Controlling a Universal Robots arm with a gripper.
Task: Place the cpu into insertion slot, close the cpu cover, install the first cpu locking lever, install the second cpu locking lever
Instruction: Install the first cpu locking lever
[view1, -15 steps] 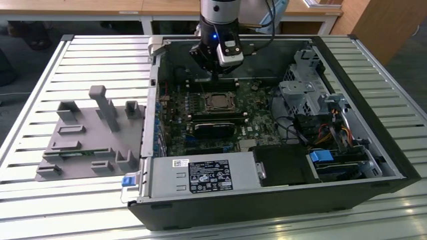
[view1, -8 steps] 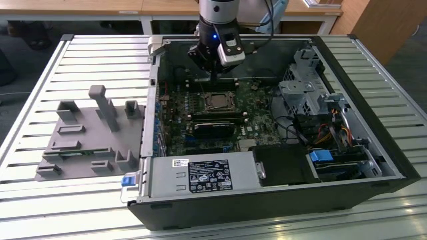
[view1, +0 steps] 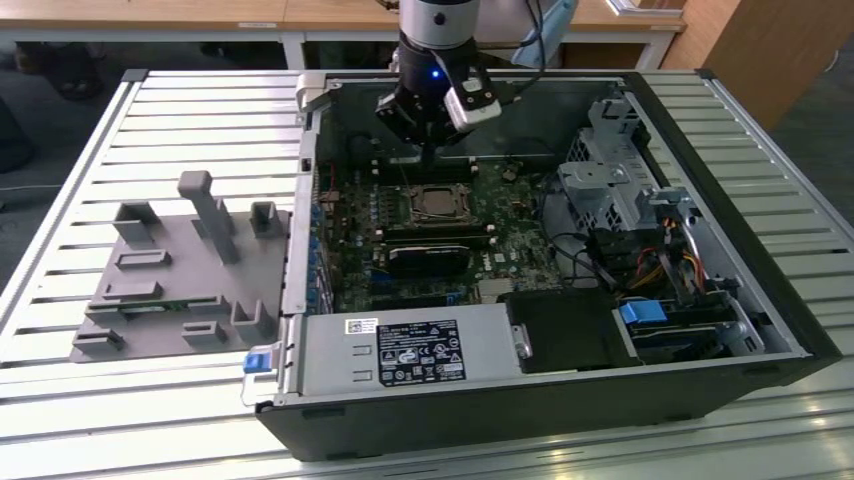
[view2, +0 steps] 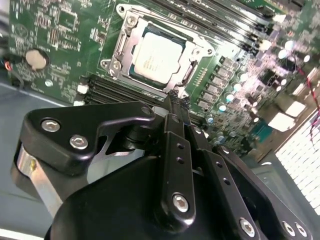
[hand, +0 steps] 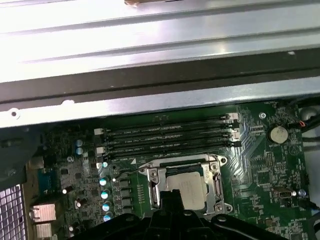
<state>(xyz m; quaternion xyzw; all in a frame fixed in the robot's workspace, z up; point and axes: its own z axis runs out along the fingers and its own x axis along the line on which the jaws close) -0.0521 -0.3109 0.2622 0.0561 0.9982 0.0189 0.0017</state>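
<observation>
The exterior view takes in the whole setting: the arm's silver-and-black wrist comes down steeply into an open black sheet-metal computer case (view1: 747, 300) lying on a pale slatted metal table (view1: 200, 110). The black gripper (view1: 424, 150) hangs low over the far part of the green circuit board (view1: 514, 190). Well off to the gripper's side, outside the case, sits a grey plastic fixture (view1: 174, 270) with upright pegs.

Both wrist views give the close detail. In the second wrist view the gripper (view2: 173, 102) is a set of matte black link bars held by bright screw heads. Its fingers (view2: 176, 150) are drawn together to one narrow tip, with nothing between them. Just past that tip lies the cpu (view2: 157, 54), a flat square chip with a dull silvery face, seated in the square black insertion slot (view2: 185, 75). The cpu cover (view2: 122, 47), a shiny metal frame with a cut-out centre, lies flat around it. Whether the locking levers are latched cannot be made out.

The first wrist view looks from the opposite side, with the gripper (hand: 170, 200) tip just short of the cpu (hand: 187, 189) and the cover (hand: 217, 182). Beyond them run four long black memory slots (hand: 170, 136). A round silvery coin cell (hand: 277, 133) lies to one side, and a bright folded edge of the case (hand: 150, 102) is farther off.
</observation>
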